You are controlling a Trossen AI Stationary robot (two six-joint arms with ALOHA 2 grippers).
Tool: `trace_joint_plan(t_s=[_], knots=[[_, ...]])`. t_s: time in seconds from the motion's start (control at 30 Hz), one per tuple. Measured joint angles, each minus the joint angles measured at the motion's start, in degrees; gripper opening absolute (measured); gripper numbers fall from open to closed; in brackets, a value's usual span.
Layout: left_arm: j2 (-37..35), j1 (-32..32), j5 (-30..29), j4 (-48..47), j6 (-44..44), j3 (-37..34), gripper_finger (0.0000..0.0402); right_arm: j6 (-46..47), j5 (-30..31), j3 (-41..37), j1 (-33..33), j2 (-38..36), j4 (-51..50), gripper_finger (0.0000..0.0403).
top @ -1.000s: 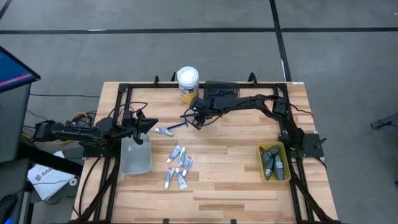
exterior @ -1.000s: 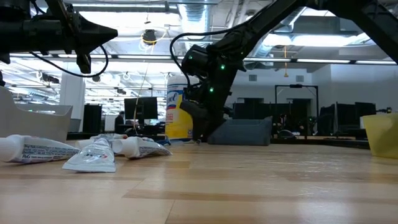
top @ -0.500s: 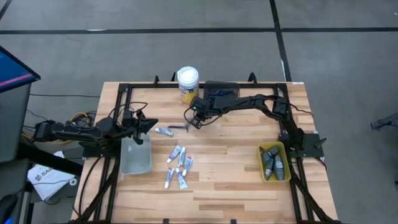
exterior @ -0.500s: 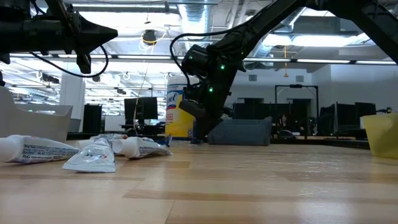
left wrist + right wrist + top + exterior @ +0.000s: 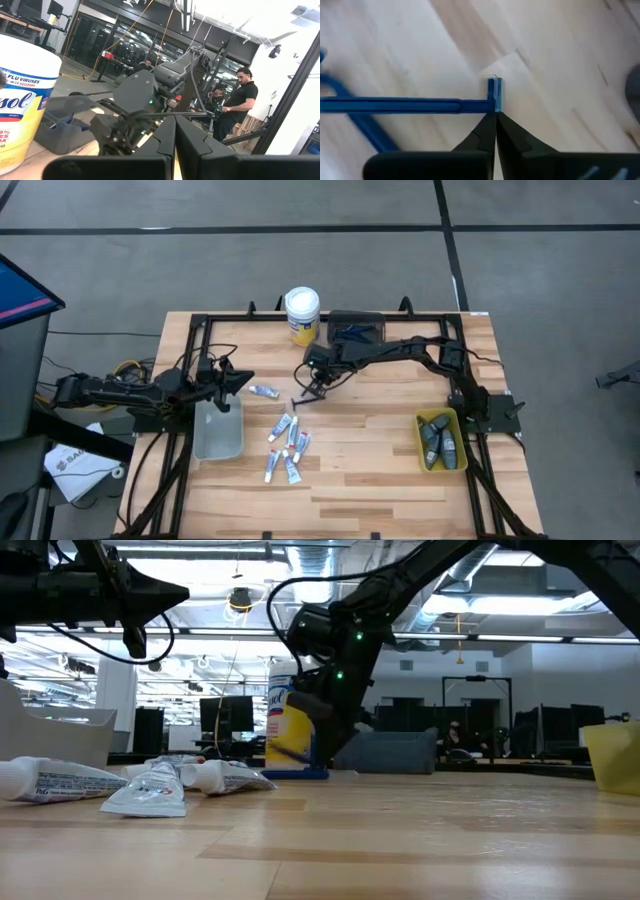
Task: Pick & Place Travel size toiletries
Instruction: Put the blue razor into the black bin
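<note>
A wooden table in a big room with a grey floor, and two dark robot arms over it.

The right gripper is near the middle of the table, shut tight on one thin blue razor, which hangs just above the wood. The left gripper is shut with nothing in it, above one clear tray at the left side. One small tube lies between the two grippers. Five more tubes lie in a bunch in front of the razor. One yellow tray on the right holds some dark grey pods; I cannot count them. One yellow jar with a white lid stands at the back, beside one dark tray. One person stands far off in the room.
</note>
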Motion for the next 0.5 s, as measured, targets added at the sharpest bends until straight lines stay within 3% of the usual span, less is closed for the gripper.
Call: trace_joint_plan(t_s=[0.33,0.5], knots=[[0.00,0.00,0.00,0.00,0.02,0.00,0.0000,0.00,0.04,2.97,2.64,0.00,-4.86,0.0003],[-0.01,0.00,0.00,0.00,0.01,0.00,0.0000,-0.02,0.11,4.44,3.05,0.00,-6.08,0.0043]])
